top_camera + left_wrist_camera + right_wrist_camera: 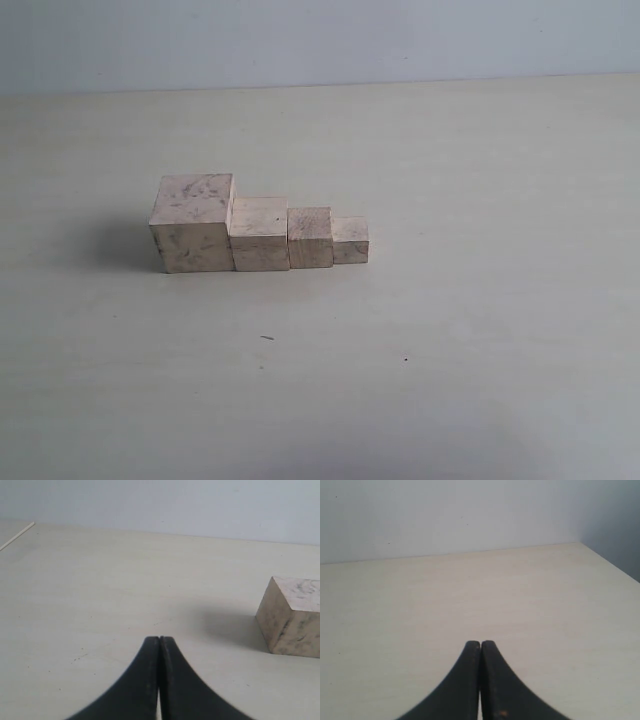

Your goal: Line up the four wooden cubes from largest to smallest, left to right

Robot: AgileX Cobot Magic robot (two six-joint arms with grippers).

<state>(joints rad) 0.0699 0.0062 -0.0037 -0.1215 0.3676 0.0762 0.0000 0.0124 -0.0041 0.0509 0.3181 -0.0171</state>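
Four pale wooden cubes with dark smudges stand touching in a row on the table in the exterior view: the largest cube [193,223] at the left, then the second cube [260,233], the third cube [310,237] and the smallest cube [350,240] at the right. Neither arm shows in that view. In the left wrist view my left gripper [159,640] is shut on nothing, with the largest cube [292,617] well off to one side. My right gripper [480,644] is shut and empty over bare table; no cube shows in its view.
The pale table [450,380] stretches all round the row, with a light wall [320,40] behind its far edge. A table edge [17,534] shows in the left wrist view and a table corner [580,543] in the right wrist view.
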